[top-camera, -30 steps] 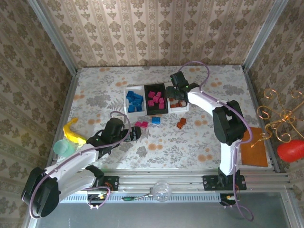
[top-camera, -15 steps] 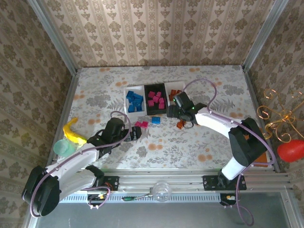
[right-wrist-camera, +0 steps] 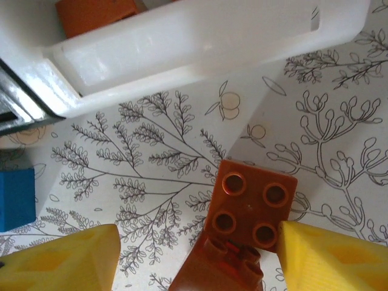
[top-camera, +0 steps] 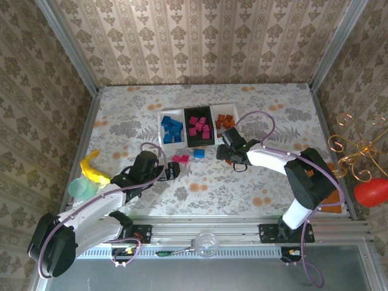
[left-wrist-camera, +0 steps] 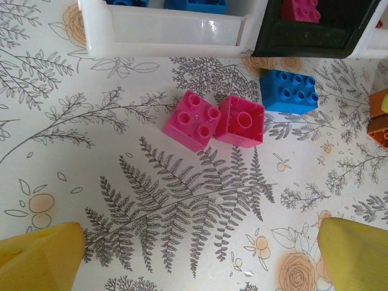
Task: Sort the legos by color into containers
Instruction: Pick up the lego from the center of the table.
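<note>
Three joined containers sit mid-table: a white tray (top-camera: 171, 129) holding blue legos, a black tray (top-camera: 199, 126) holding pink ones, and a white tray (top-camera: 225, 123) holding orange ones. Loose on the cloth lie two pink bricks (left-wrist-camera: 191, 120) side by side and a blue brick (left-wrist-camera: 290, 91). My left gripper (left-wrist-camera: 197, 267) hangs open just short of the pink pair, nothing between its yellow fingers (left-wrist-camera: 39, 257). My right gripper (right-wrist-camera: 197, 260) is open low over two loose orange bricks (right-wrist-camera: 254, 203) in front of the right tray (right-wrist-camera: 200, 42). Its right finger (right-wrist-camera: 330, 257) touches the upper brick's edge.
A yellow banana toy (top-camera: 92, 167) and a pale green cup (top-camera: 80, 188) lie at the left by my left arm. A flat brown board (top-camera: 324, 191) lies at the right edge, with a gold wire stand (top-camera: 357, 151) and a red object (top-camera: 371, 193) beyond it.
My right gripper has come from over the orange tray down and toward me to the loose orange bricks in front of it. The left arm has stayed put.
</note>
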{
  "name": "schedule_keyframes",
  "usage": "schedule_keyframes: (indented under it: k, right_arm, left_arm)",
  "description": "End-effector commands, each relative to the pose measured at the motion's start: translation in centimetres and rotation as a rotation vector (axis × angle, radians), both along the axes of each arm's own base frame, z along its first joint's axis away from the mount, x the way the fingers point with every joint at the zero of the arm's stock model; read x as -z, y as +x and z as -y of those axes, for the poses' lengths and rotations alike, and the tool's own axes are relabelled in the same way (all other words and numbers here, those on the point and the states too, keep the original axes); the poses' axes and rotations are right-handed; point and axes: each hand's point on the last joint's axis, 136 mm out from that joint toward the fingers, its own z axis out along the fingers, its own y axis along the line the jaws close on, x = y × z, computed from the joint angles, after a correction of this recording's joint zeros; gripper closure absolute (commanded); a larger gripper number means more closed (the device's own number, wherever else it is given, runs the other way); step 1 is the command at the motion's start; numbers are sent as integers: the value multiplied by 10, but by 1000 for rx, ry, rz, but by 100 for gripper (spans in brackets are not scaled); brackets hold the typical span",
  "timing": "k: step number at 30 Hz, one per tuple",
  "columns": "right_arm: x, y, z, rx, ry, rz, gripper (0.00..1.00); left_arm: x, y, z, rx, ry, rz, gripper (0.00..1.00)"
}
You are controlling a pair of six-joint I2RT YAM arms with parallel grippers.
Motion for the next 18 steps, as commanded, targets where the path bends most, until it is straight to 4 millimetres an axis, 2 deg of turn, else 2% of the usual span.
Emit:
schedule_keyframes:
  k: [1,5,10,14,18]
  right_arm:
    - [21,-21,2,5,-20,-66,32]
    - [31,-31,5,4,-37,-86,33]
    - [36,-32,7,-3,-60,-94,46]
    - [29,-29,9,-11,-74,-70,56]
    - [14,-26,8,-20,-72,-32,60]
  left_arm:
    - [1,0,-3,-16,-15,-2,0]
    - [0,1,-1,-15,-19,-3,0]
    - [1,2,0,-15,-21,-7,0]
    - [1,1,-1,-18,-21,-8,0]
    - [0,0,-2,-19,-22,-7,0]
